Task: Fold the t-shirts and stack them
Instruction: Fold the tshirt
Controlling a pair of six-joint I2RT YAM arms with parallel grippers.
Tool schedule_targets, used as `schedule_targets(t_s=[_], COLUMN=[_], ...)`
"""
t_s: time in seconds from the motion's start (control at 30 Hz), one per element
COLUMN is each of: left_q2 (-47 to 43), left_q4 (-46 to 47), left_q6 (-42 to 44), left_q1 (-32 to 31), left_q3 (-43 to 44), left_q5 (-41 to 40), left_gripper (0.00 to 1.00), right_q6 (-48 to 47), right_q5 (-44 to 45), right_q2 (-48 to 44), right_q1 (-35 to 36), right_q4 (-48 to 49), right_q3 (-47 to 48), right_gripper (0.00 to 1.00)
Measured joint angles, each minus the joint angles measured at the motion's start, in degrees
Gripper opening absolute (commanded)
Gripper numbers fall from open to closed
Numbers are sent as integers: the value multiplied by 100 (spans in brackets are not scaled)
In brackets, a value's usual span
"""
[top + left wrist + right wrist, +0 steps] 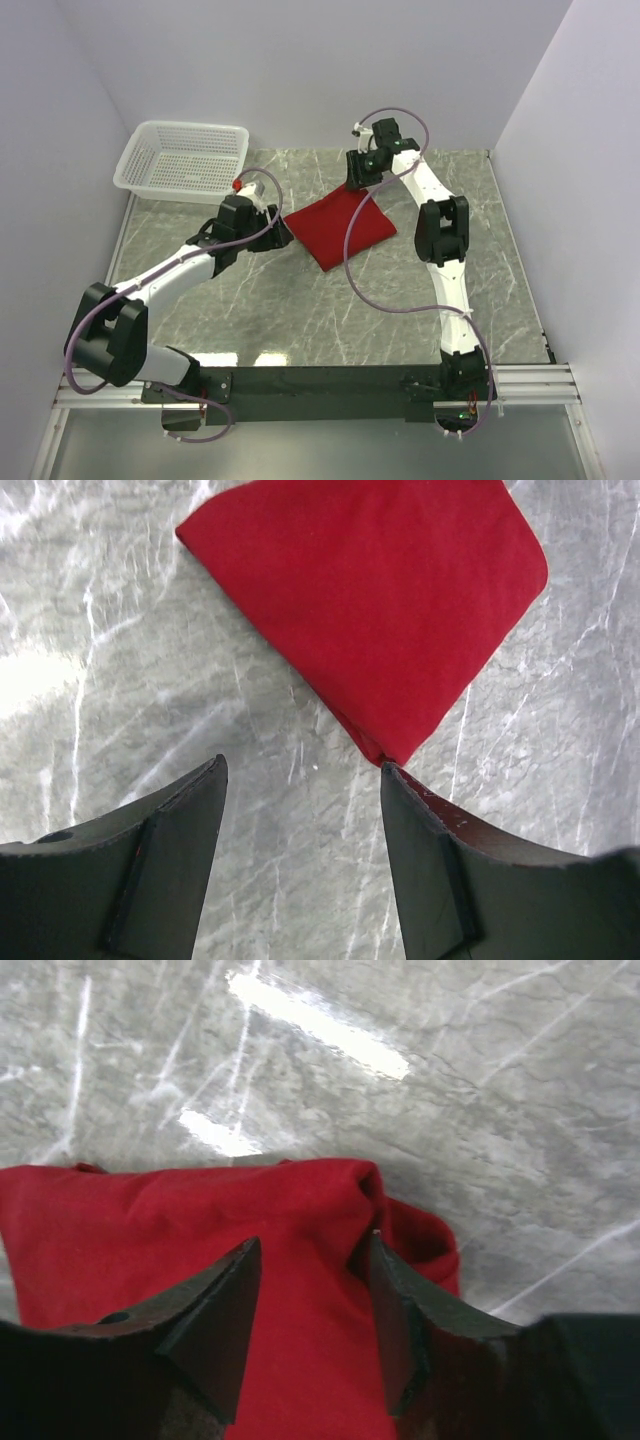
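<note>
Top view high, from near edge; wrist views close, downward; all share t-shirt [340,228].

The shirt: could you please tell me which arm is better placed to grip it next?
Right, probably. The right fingers stand open over the shirt, astride a bunched edge. The left fingers are open over bare table, with only the shirt's corner near one tip.

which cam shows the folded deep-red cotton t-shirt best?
Top external: the folded deep-red cotton t-shirt shows almost whole on the grey marbled table, only its far corner under the right gripper. Left wrist crops its top; right wrist sees one rumpled edge.
</note>
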Motion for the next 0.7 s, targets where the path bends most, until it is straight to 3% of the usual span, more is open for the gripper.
schedule_targets(t_s=[0.13, 0.27, 0.33, 0.37, 0.57, 0.7], left_q2=[-57, -188, -260, -289, -376, -376], left_q4=[-7, -9, -9, -11, -11, -7], left_q6=[-94, -153, -173, -184, -240, -243], left_q1=[-31, -66, -74, -76, -103, -118], left_q3=[-70, -90, -96, -101, -136, -149], left_q5=[0, -2, -4, -7, -9, -31], left_gripper=[68, 68, 68, 68, 67, 67], right_q6=[162, 337, 404, 424, 595, 730], right_q5=[-7, 35, 59, 68, 125, 105], right_q2=[11, 37, 63, 83, 111, -7], right_q1=[24, 33, 33, 33, -2, -118], right_q4=[-37, -48, -48, -46, 98, 442], right_q3=[103, 177, 205, 219, 107, -468], right_gripper=[33, 20, 3, 0, 0, 0])
